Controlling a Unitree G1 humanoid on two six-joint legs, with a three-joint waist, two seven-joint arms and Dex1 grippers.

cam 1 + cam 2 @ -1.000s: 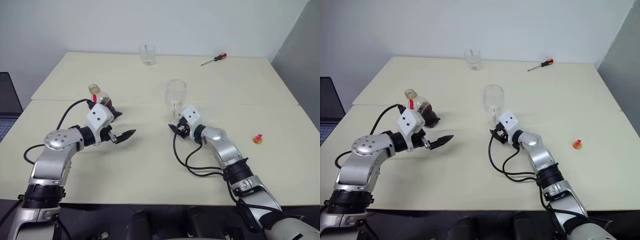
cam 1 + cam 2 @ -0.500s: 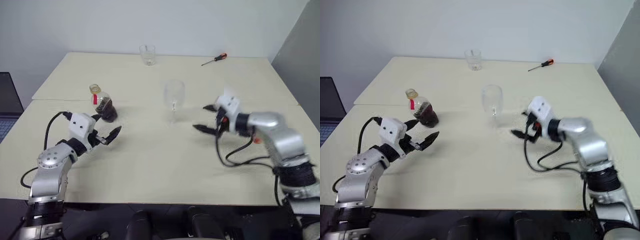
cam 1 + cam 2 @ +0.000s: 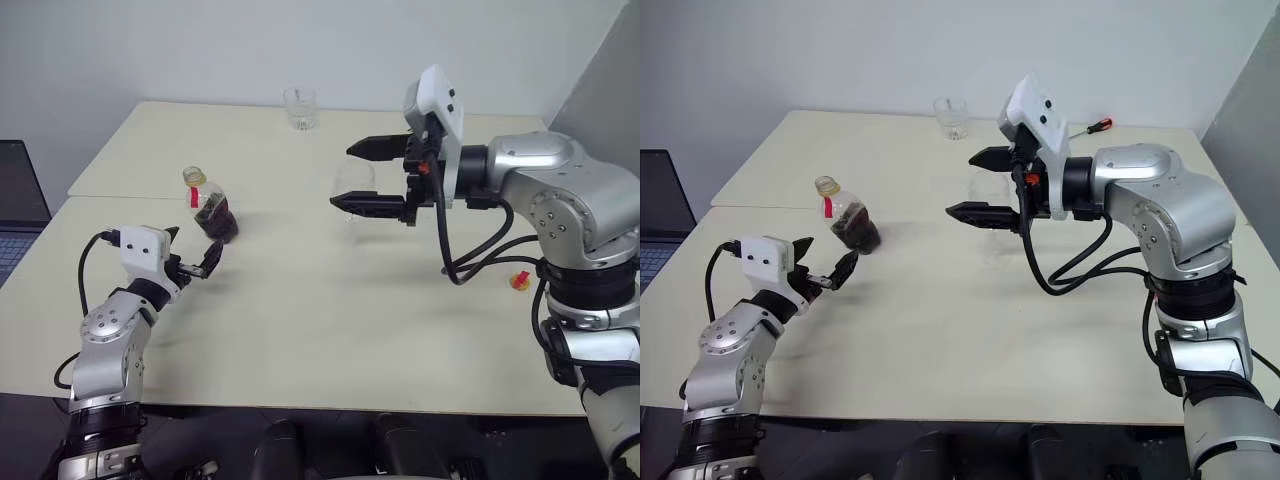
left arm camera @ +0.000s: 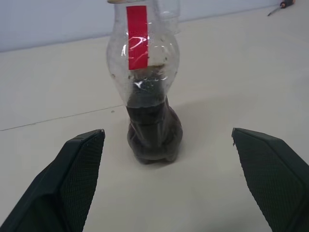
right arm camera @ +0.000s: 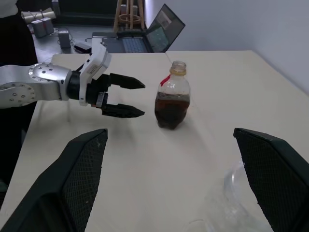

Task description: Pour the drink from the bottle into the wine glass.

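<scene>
The bottle (image 3: 207,205) stands upright and uncapped on the left of the table, with a red label strip and the dark drink (image 4: 152,135) filling its lower part. My left gripper (image 3: 193,250) is open and low, just short of the bottle and pointing at it, and its fingers (image 4: 77,174) stand wide to either side without touching. The wine glass (image 3: 354,181) stands mid-table, empty as far as I can see. My right gripper (image 3: 344,176) hangs open, high above the table, pointing left, and partly hides the glass. The glass's rim (image 5: 236,195) shows between its fingers.
A short tumbler (image 3: 300,108) stands at the table's far edge, with a screwdriver (image 3: 1097,125) to its right. A small red-and-yellow cap (image 3: 518,280) lies on the right side of the table. A laptop (image 3: 15,200) sits beyond the left edge.
My right gripper has left the foot of the wine glass and risen high, turning to point left. My left gripper has drawn back leftward and now faces the bottle.
</scene>
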